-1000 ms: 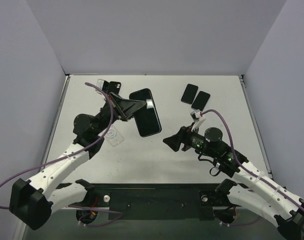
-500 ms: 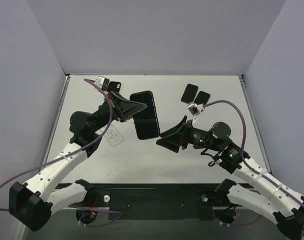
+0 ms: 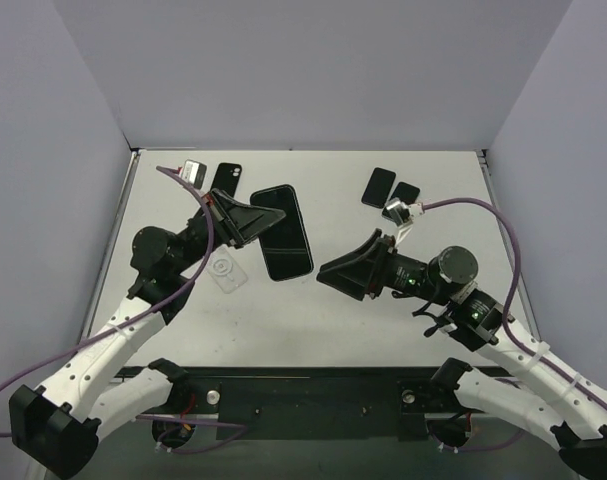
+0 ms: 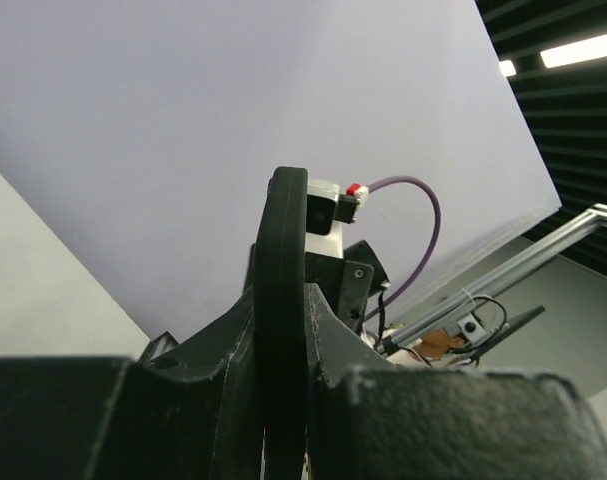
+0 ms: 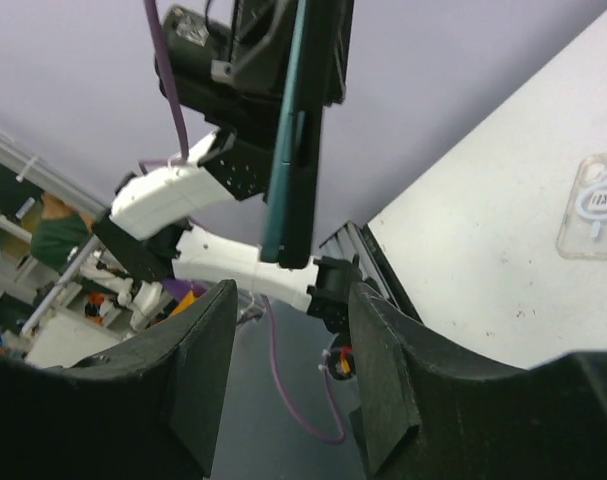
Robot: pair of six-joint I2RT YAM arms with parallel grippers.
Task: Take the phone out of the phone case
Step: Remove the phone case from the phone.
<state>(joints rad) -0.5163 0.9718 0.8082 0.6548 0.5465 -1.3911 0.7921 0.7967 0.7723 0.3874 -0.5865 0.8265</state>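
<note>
My left gripper point(image 3: 261, 218) is shut on a black cased phone point(image 3: 284, 232) and holds it in the air above the table, screen up in the top view. In the left wrist view the phone point(image 4: 283, 300) stands edge-on between my fingers. My right gripper point(image 3: 328, 275) is open and empty, just right of the phone's near end, pointing at it. In the right wrist view the phone point(image 5: 295, 140) hangs edge-on above the gap between my open fingers point(image 5: 388, 370), showing a teal edge beside the black case.
A clear case point(image 3: 226, 272) lies on the table below the left arm; it also shows in the right wrist view point(image 5: 595, 205). Two dark phones point(image 3: 391, 193) lie at the back right. A dark case point(image 3: 226, 178) lies at the back left.
My left gripper has held the phone nearly still. My right gripper has lifted and swung toward the phone's near end, closing partway.
</note>
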